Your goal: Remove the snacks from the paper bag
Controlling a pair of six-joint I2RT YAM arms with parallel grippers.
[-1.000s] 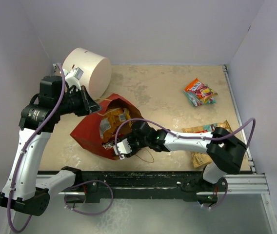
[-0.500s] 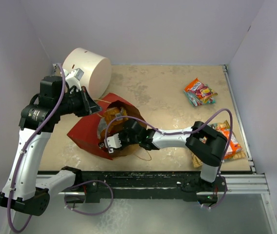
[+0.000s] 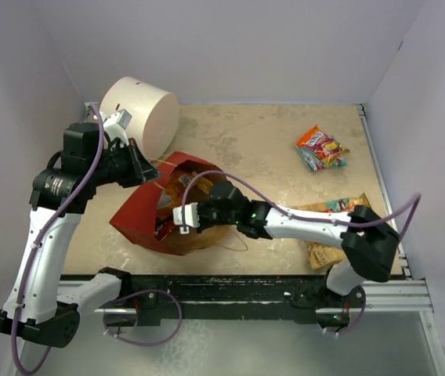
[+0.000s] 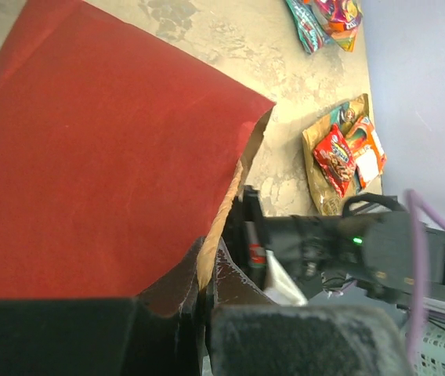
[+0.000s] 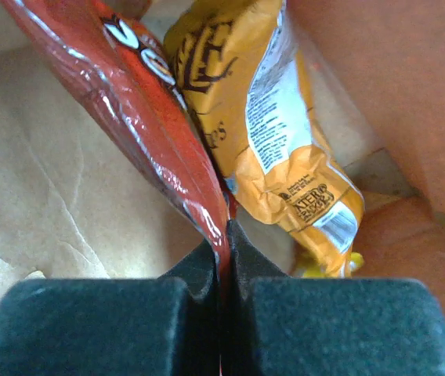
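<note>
The red paper bag lies on its side, mouth facing right. My left gripper is shut on the bag's cord handle and holds the mouth apart. Reaching into that mouth, my right gripper is shut on the edge of a red foil snack packet. An orange packet lies just to its right against the brown kraft inside. In the top view the right gripper sits within the bag mouth, fingertips mostly hidden.
A white cylinder drum lies behind the bag, next to the left wrist. A colourful packet lies at the back right. Tan and orange packets rest by the right arm's elbow, near the right wall.
My right gripper has gone from open to shut, pinching the red packet inside the bag. The right elbow has swung back out to the right. The left gripper has kept its hold.
</note>
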